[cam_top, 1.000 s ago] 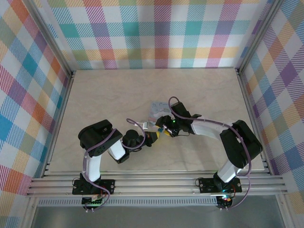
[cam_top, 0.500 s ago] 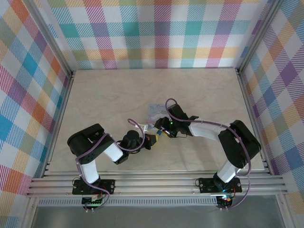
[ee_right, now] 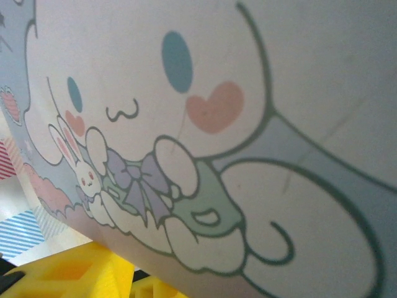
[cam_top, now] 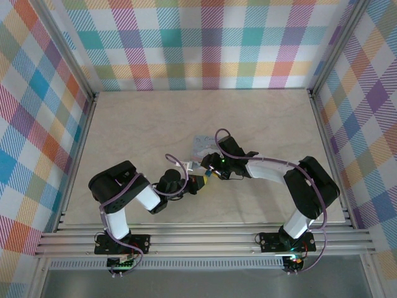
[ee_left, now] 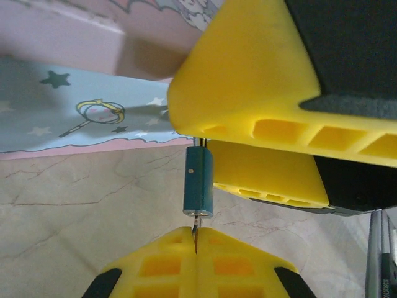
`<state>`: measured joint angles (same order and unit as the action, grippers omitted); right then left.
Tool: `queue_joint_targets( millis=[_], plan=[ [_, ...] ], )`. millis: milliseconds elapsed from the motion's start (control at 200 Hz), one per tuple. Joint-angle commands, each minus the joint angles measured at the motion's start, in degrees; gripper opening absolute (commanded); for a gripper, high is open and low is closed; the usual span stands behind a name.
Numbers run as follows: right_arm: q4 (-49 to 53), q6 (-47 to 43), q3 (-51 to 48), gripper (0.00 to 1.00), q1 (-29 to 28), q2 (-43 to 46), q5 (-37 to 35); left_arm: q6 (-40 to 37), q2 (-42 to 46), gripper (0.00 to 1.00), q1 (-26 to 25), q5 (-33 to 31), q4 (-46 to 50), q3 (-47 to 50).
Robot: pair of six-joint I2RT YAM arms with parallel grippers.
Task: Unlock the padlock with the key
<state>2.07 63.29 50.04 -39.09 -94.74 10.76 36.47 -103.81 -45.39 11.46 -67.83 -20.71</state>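
Note:
A slim blue padlock [ee_left: 198, 180] hangs edge-on just above the table, its keyway facing my left gripper [ee_left: 195, 239]. That gripper is shut on the key [ee_left: 196, 225], whose thin blade enters the padlock's lower end. The yellow fingers [ee_left: 248, 81] of my right gripper [ee_left: 205, 141] close around the padlock's upper end from the right. From above, both grippers meet at mid-table: left gripper [cam_top: 196, 182], right gripper [cam_top: 211, 172], with the padlock [cam_top: 205, 176] between them. The right wrist view has a yellow fingertip [ee_right: 74, 273] at its bottom left edge.
A pastel cartoon-printed box [cam_top: 202, 144] lies flat just beyond the grippers; it is close behind the padlock [ee_left: 74, 118] and right in front of the right wrist camera [ee_right: 248, 124]. Bare marbled table [cam_top: 142, 124] surrounds them, enclosed by plaid walls.
My left arm's elbow swung left and lower, and both grippers shifted slightly left with the padlock and key. The right jaws narrowed around the padlock.

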Motion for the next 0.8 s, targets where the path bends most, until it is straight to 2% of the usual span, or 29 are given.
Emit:
queue_joint_targets(
  millis=[0, 195, 500, 645, 795],
  plan=[
    [0.9, 1.7, -1.8, 0.48, -0.4, -2.7, 2.4, 2.4, -0.5, 0.00, 0.2, 5.0, -5.4, -0.2],
    [0.3, 2.3, -2.2, 0.34, -0.5, -3.3, 3.4, 5.4, -2.8, 0.00, 1.2, 6.7, -9.2, -1.3],
    [1.4, 1.8, -2.5, 0.14, -0.4, -4.4, 6.4, 5.0, -3.3, 0.00, 1.9, 7.8, -8.4, -3.8],
    [1.9, 1.5, -2.0, 0.07, -0.5, -5.4, 8.0, -0.9, -1.3, 0.00, 1.4, 7.0, -2.9, -5.0],
    [4.2, 0.6, -0.4, 0.04, -0.5, -4.8, 8.6, -14.9, 4.6, 0.00, -1.7, -0.2, 11.1, -6.6]
  ],
)
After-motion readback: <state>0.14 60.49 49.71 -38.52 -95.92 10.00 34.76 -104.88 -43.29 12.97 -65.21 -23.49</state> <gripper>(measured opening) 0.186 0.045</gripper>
